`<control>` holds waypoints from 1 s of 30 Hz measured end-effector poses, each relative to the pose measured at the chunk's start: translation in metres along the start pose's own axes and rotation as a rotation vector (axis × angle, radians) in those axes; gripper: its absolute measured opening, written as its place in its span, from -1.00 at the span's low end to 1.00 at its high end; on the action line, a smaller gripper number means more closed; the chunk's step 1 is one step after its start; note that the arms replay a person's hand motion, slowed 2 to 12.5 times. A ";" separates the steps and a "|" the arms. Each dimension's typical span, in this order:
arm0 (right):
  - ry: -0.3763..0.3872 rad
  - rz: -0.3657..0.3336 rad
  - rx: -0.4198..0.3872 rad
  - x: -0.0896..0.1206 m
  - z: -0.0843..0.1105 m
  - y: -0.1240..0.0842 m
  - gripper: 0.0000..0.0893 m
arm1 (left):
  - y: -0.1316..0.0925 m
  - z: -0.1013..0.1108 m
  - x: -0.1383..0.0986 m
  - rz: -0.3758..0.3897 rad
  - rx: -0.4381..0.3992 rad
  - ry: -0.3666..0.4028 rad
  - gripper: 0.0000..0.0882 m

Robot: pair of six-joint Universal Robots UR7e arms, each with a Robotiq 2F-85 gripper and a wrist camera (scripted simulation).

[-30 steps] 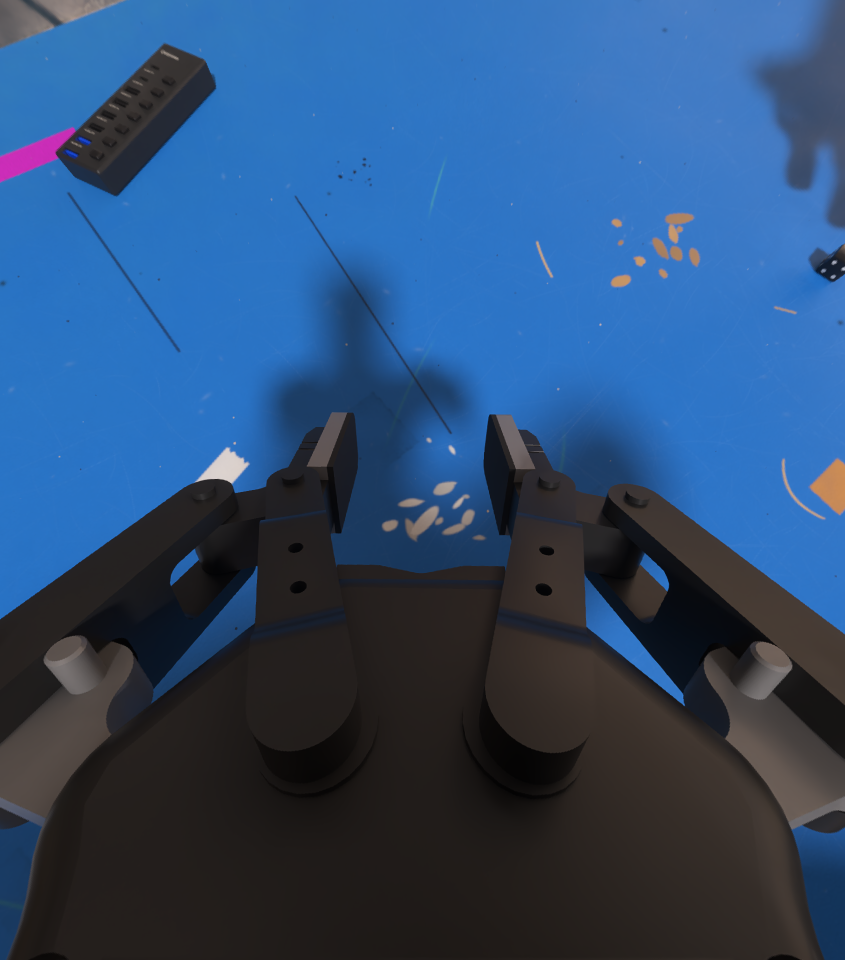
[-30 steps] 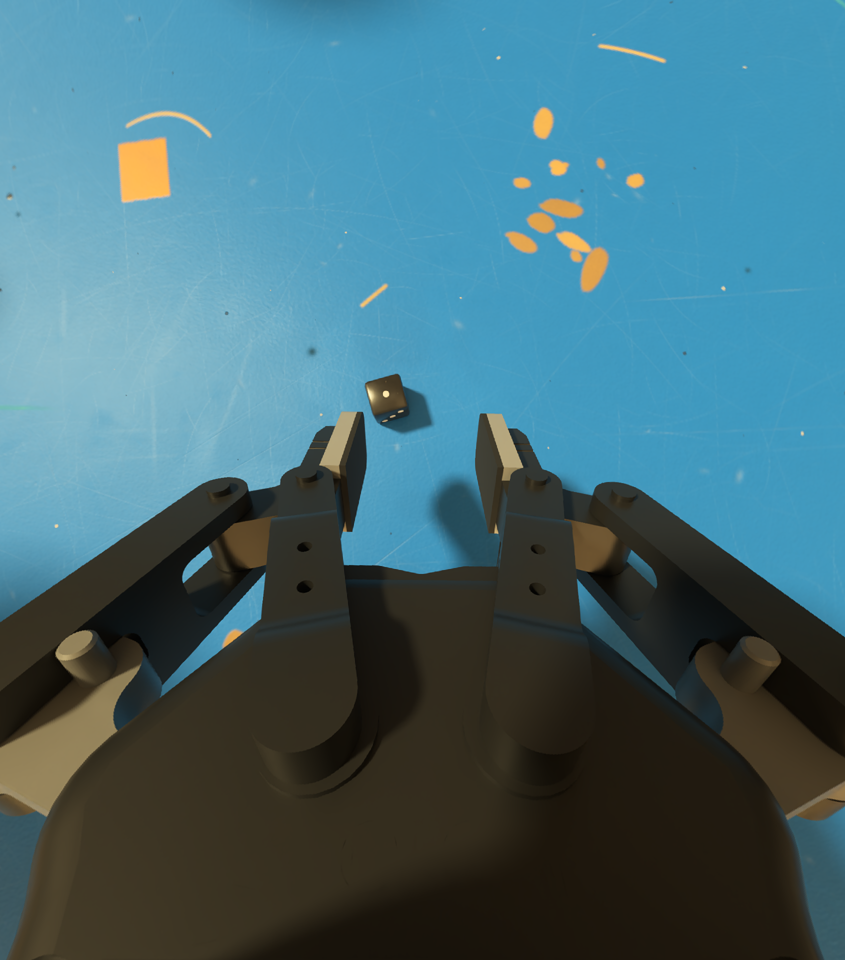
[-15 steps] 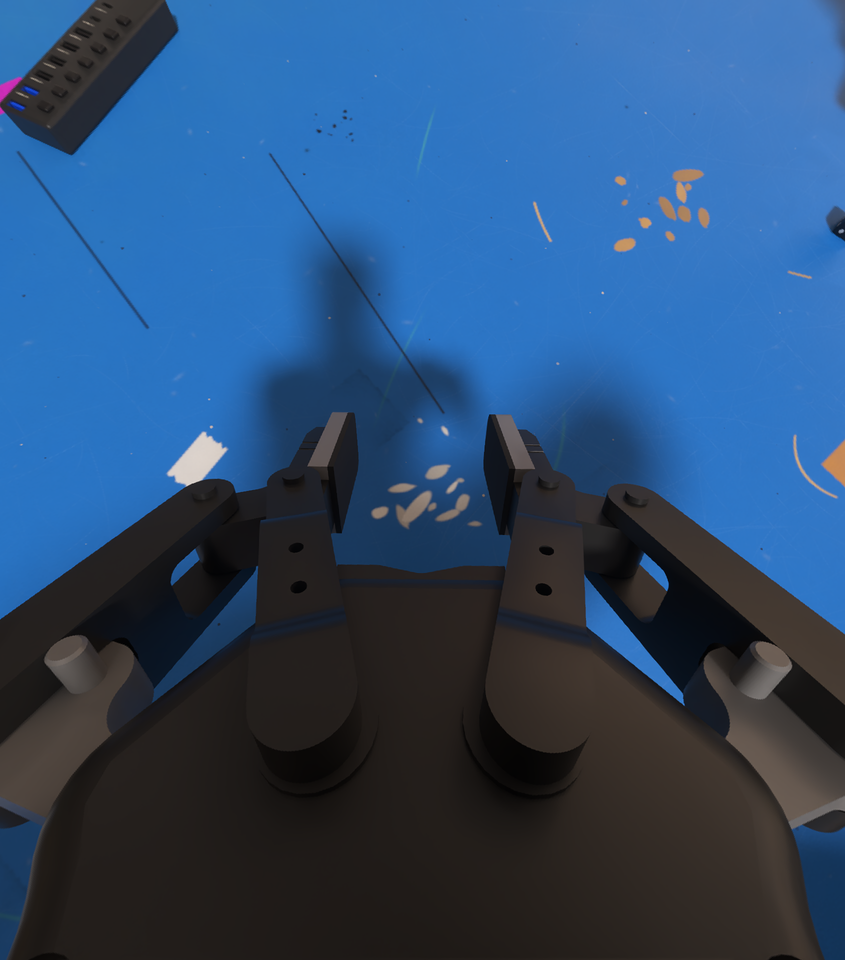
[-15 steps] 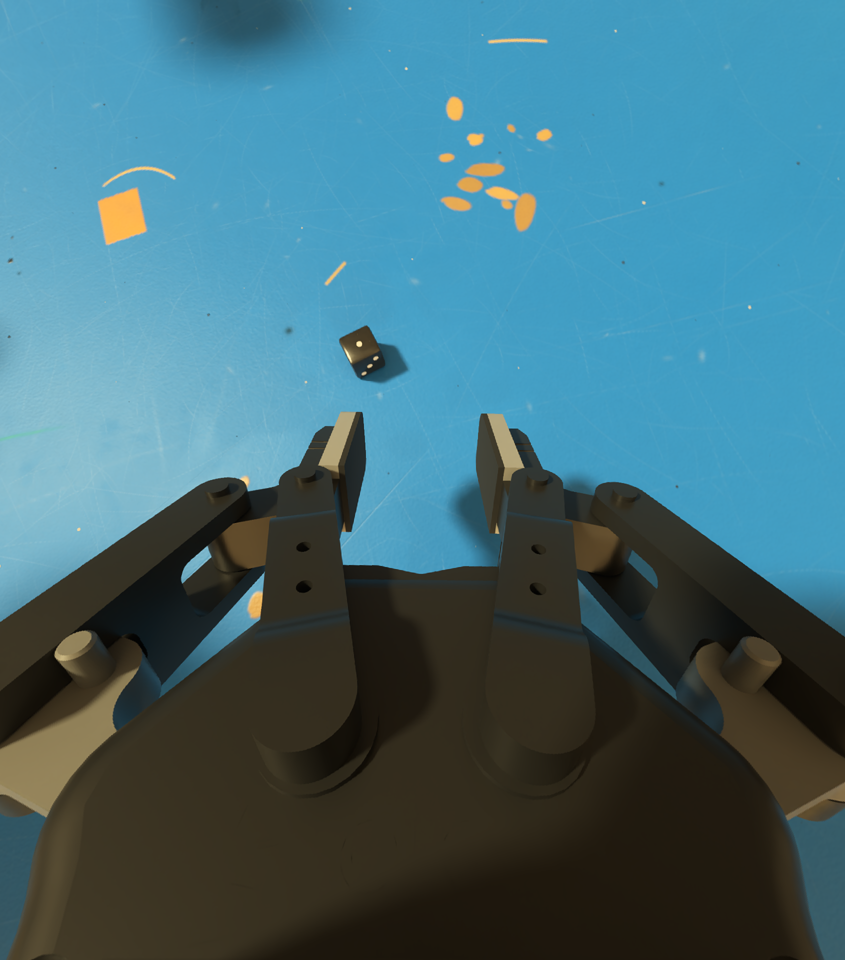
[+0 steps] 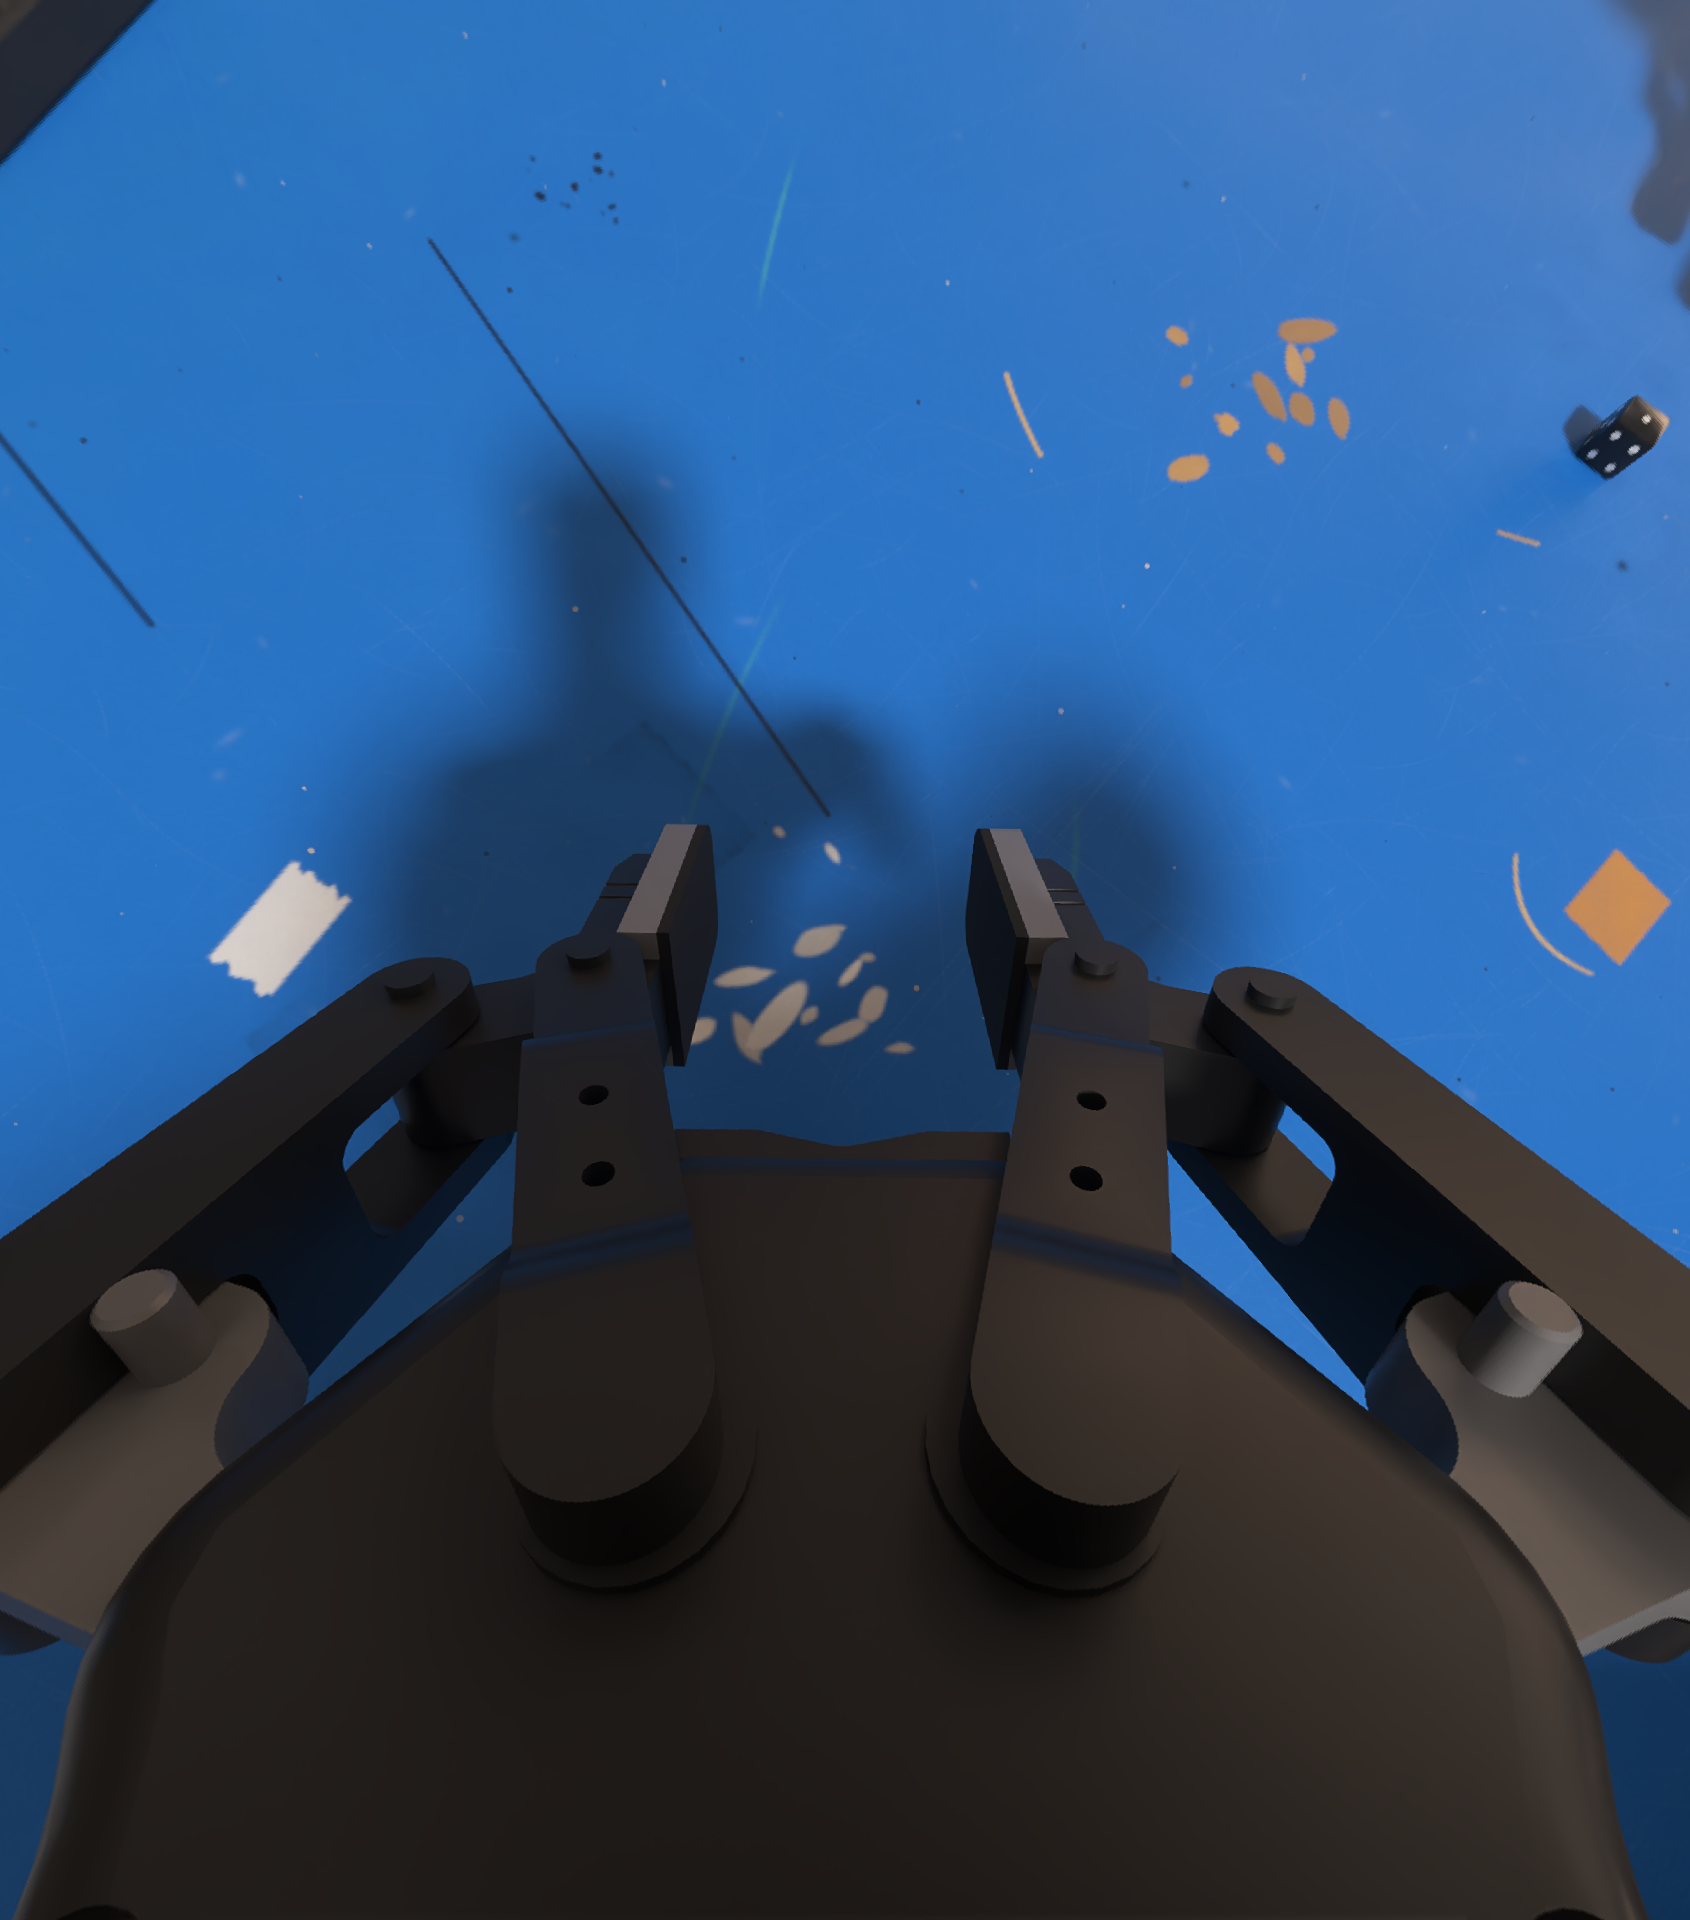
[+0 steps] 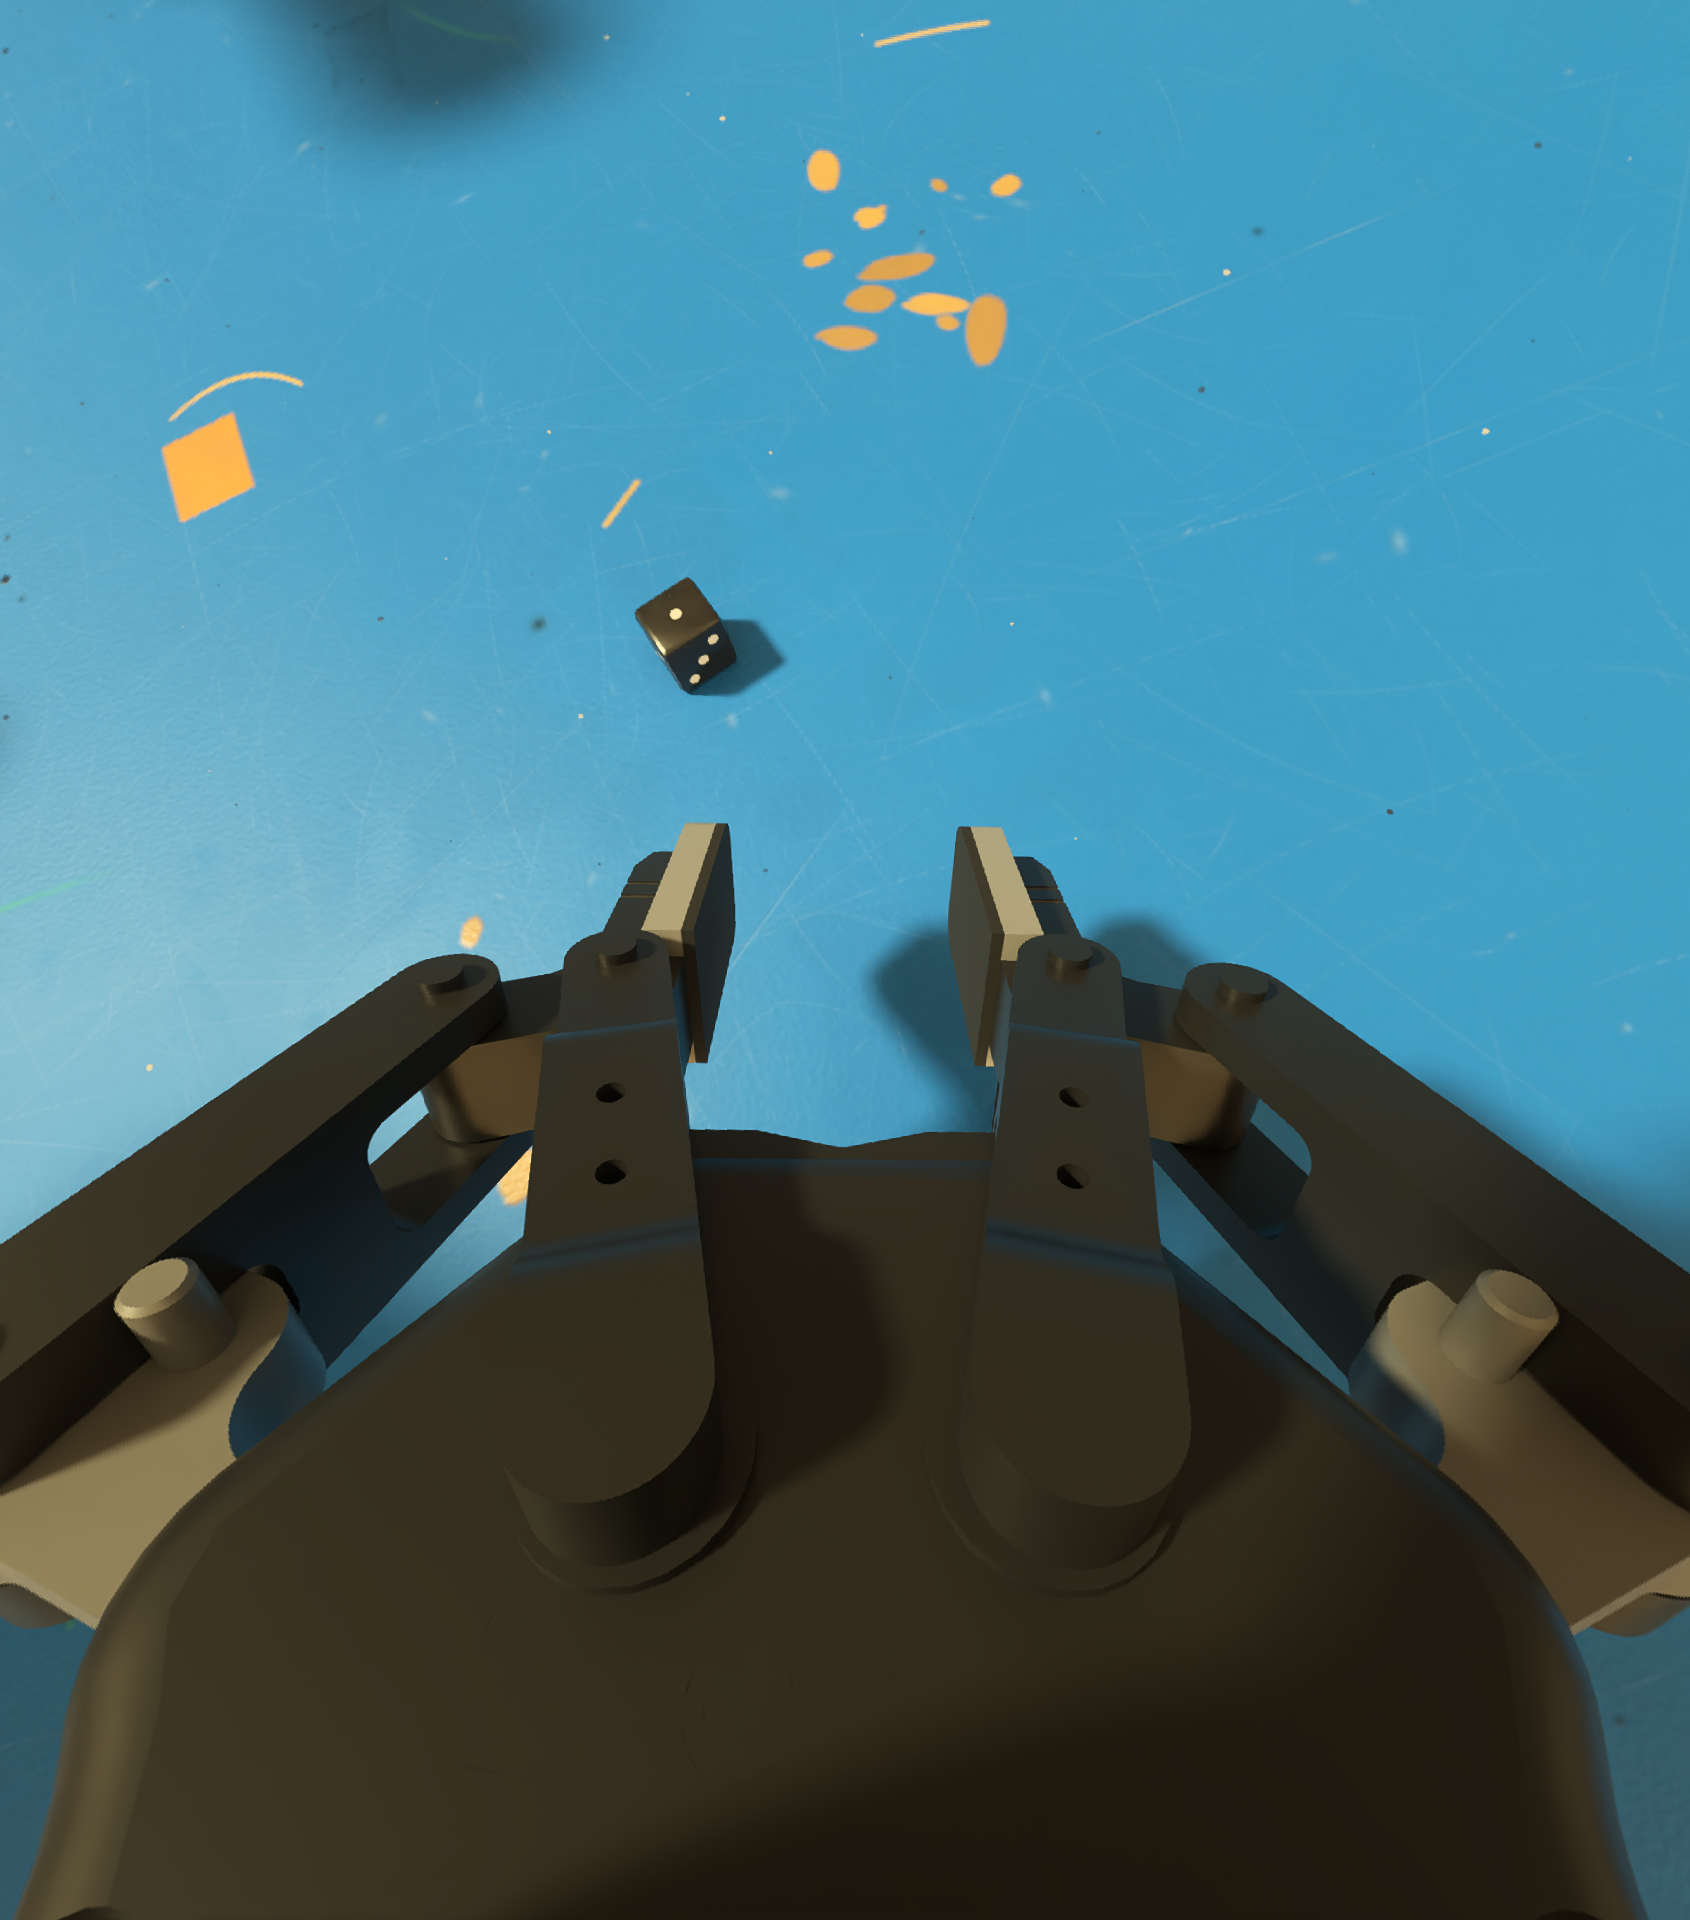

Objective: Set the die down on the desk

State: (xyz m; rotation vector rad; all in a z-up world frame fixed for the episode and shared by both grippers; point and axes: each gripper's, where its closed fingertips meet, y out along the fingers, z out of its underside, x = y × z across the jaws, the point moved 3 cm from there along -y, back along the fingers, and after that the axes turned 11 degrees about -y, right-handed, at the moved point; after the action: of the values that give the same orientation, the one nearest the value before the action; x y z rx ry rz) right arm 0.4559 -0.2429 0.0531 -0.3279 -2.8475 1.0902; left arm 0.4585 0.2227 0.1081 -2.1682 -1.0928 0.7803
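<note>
Now: die down, both end effectors empty

Ahead and slightly left of the right end effector (image 6: 841, 842), the black die (image 6: 686, 635) rests on the blue counter (image 6: 1340, 623), clear of its wide-spread fingers. Wide too, the left end effector (image 5: 841, 842) holds nothing, die (image 5: 1617, 437) far off right

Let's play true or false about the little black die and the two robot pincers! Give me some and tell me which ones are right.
1. The die sits on the blue desk, touching neither pincer. True.
2. The right pincer is squeezing the die. False: it is open and empty, with the die lying beyond its tips.
3. The left pincer is open. True.
4. The die's top face shows six dots. False: it shows one dot.
5. An orange square mark lies on the desk. True.
</note>
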 end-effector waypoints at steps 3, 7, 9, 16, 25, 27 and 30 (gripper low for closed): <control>0.005 0.008 0.009 0.000 0.004 0.001 -0.15 | 0.003 0.003 -0.001 -0.005 0.025 0.006 0.00; 0.005 0.023 0.033 -0.001 0.009 0.001 -0.15 | 0.008 0.006 -0.004 -0.007 0.045 0.017 0.00; 0.003 0.028 0.038 -0.002 0.010 0.002 -0.15 | 0.010 0.007 -0.007 -0.007 0.050 0.021 0.00; 0.006 0.023 0.030 -0.001 0.010 0.003 -0.15 | 0.015 0.009 -0.014 -0.004 0.058 0.030 0.00; 0.004 0.031 0.036 -0.002 0.011 0.003 -0.15 | 0.018 0.009 -0.022 0.007 0.056 0.037 -0.01; 0.006 0.030 0.033 -0.002 0.011 0.003 -0.15 | 0.018 0.009 -0.023 0.012 0.052 0.036 -0.01; 0.007 0.029 0.034 -0.001 0.012 0.004 -0.15 | 0.019 0.009 -0.026 0.020 0.048 0.034 -0.01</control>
State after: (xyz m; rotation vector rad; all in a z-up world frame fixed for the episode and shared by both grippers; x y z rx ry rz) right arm 0.4559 -0.2480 0.0420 -0.3706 -2.8227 1.1387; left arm 0.4490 0.1942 0.0953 -2.1472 -1.0272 0.7681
